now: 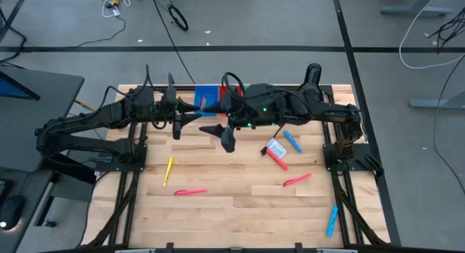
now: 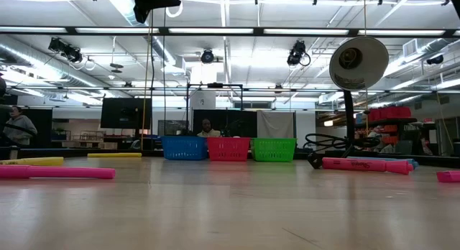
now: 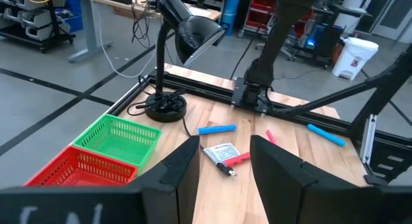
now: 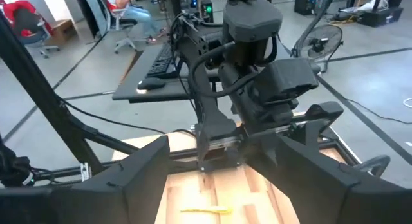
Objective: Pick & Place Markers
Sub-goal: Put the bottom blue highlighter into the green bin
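Several markers lie flat on the wooden table: two yellow ones (image 1: 168, 171), a pink one (image 1: 190, 192), another pink one (image 1: 297, 179), a red one (image 1: 277, 160) and two blue ones (image 1: 292, 142) (image 1: 332, 220). My left gripper (image 1: 176, 128) hovers over the far left part of the table, open and empty (image 3: 225, 143). My right gripper (image 1: 227, 140) hangs over the far middle, also open and empty (image 4: 219, 143), facing the left arm. One yellow marker (image 4: 206, 211) shows below the right gripper's fingers.
Blue (image 1: 207, 97), red (image 2: 228, 149) and green (image 2: 274, 149) bins stand in a row at the far edge, partly under the arms. A small white-and-blue card (image 1: 275, 147) lies among the right-hand markers. A black desk lamp (image 2: 357, 63) stands at the far right. People sit beyond the table.
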`<state>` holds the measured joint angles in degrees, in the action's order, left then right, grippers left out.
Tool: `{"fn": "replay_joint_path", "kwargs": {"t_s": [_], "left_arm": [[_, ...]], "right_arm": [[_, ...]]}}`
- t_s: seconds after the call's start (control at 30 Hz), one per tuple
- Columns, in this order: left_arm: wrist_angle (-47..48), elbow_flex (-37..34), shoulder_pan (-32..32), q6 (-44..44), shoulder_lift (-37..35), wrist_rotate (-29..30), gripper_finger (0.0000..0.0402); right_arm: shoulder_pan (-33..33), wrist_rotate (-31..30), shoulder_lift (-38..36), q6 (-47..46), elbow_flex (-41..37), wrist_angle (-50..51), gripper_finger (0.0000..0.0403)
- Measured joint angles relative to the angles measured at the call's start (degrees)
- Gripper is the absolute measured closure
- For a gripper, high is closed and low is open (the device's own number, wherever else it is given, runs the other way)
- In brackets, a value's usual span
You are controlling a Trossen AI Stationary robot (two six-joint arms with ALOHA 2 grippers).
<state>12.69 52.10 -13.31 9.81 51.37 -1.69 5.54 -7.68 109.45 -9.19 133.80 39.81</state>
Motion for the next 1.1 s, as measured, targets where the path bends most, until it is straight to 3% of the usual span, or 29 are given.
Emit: {"fn": "replay_joint_path", "kwargs": {"t_s": [0.3, 0.4, 0.63, 0.77, 0.93, 1.1], "left_arm": [[4.84, 0.04, 0.01, 0.17, -0.35, -4.06, 0.0259], [11.66, 0.0, 0.01, 0.25, -2.93, -1.36, 0.0259], [3.73, -11.92, 0.06, 0.16, -20.54, -2.08, 0.0259], [4.04, -18.79, 0.0, 4.93, -30.19, -2.27, 0.0259], [3.76, -24.15, -0.01, 4.52, -38.53, -6.67, 0.0259], [3.35, -29.01, -0.01, 5.35, -45.25, -5.75, 0.0259]], "right_arm": [[-0.04, -0.05, 0.0, -0.87, 0.0, 0.09, 0.0124], [-0.02, -0.04, 0.0, -0.86, 0.0, 0.2, 0.0124], [-0.02, -0.04, 0.0, -1.03, 0.0, 0.31, 0.0124], [-0.02, -0.03, 0.0, -1.19, 0.0, -0.09, 0.0124], [-0.02, 0.13, 0.0, -1.27, 0.0, -0.5, 0.0124], [-0.11, 2.25, 0.02, -0.96, 0.0, -0.57, 0.0124]]}}
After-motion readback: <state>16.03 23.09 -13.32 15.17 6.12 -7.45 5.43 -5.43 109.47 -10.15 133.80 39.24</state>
